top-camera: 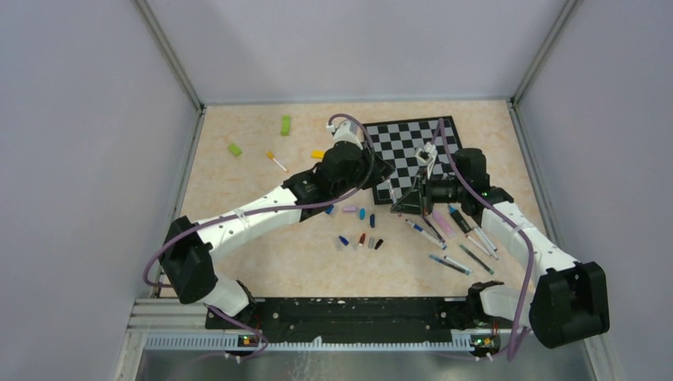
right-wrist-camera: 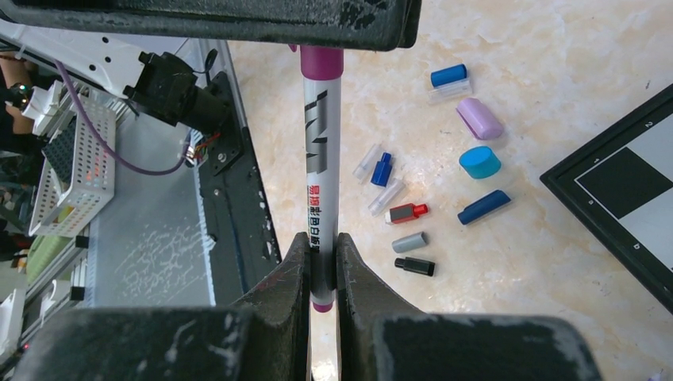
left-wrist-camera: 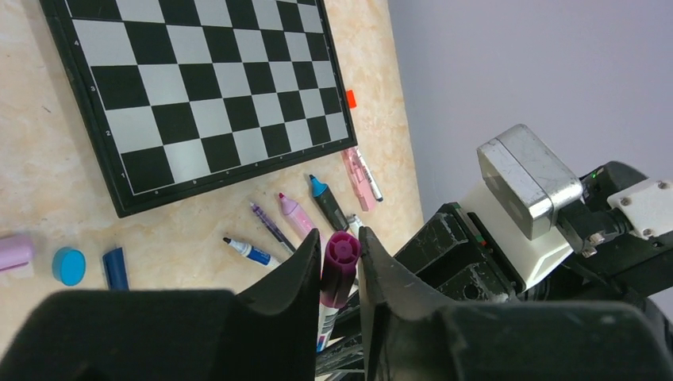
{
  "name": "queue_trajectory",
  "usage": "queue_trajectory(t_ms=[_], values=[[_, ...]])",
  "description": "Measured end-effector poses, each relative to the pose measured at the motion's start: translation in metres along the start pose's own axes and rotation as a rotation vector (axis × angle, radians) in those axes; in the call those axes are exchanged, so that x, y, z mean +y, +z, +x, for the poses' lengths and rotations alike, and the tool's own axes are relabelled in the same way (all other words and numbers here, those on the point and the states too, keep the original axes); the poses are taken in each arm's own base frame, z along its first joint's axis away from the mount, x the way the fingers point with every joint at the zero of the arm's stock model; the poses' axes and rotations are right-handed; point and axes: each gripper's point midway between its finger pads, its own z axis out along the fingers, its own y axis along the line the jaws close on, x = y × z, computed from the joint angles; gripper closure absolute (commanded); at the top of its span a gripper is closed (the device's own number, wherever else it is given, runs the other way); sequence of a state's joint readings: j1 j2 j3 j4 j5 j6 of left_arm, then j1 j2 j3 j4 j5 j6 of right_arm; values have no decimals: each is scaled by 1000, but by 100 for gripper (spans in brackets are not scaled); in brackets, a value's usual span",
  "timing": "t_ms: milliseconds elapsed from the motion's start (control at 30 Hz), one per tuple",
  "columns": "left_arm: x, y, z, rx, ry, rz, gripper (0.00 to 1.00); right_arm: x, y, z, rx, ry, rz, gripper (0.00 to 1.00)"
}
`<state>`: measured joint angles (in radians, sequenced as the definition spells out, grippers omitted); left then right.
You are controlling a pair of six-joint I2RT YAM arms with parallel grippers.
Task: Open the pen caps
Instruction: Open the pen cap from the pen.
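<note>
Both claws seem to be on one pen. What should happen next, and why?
Probably pull the left gripper straight away along the pen: it pinches the magenta cap, while the right gripper clamps the pen's other end, so the cap should slide off.

Pen (right-wrist-camera: 321,159) barrel, right wrist view: dark angular logo, not legible as letters. Below it, line of red Chinese characters, then black ones, too small to read surely. Chessboard (right-wrist-camera: 627,182) border, same view: small white "2" by upper edge, "b" lower down. Left wrist view: border marks too small to read.
</note>
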<state>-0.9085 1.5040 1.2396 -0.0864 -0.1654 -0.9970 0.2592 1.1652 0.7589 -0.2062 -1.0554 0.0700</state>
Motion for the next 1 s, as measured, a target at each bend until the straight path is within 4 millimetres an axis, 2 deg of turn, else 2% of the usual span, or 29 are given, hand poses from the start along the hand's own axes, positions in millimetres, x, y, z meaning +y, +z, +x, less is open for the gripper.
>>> queue_trajectory(t_ms=[67,100,300,433,533,567,633,700,800,900,1000], values=[[-2,1,0,3,4,3,96,-1,0,0,1,3,0,100],[1,1,1,5,19,-5,100,-1,0,1,3,5,1,100],[4,2,3,20,61,-7,100,-2,0,5,15,6,8,100],[3,0,-8,14,93,-12,100,-2,2,1,5,-43,-2,100],[7,1,-23,14,55,-6,100,-5,3,-8,-20,-90,9,100],[9,3,-39,-19,30,-8,100,-6,3,-5,-12,-83,16,100],[16,4,-84,-128,-16,-22,100,-5,4,6,12,-68,3,100],[26,2,-144,-282,-75,-39,100,-1,6,14,34,-65,-16,100],[31,-6,-195,-418,-124,-36,100,1,7,22,55,-73,-27,100],[23,-9,-207,-451,-123,4,100,-3,6,28,75,-104,-11,100],[21,-13,-197,-438,-66,67,100,-10,2,37,106,-158,23,100]])
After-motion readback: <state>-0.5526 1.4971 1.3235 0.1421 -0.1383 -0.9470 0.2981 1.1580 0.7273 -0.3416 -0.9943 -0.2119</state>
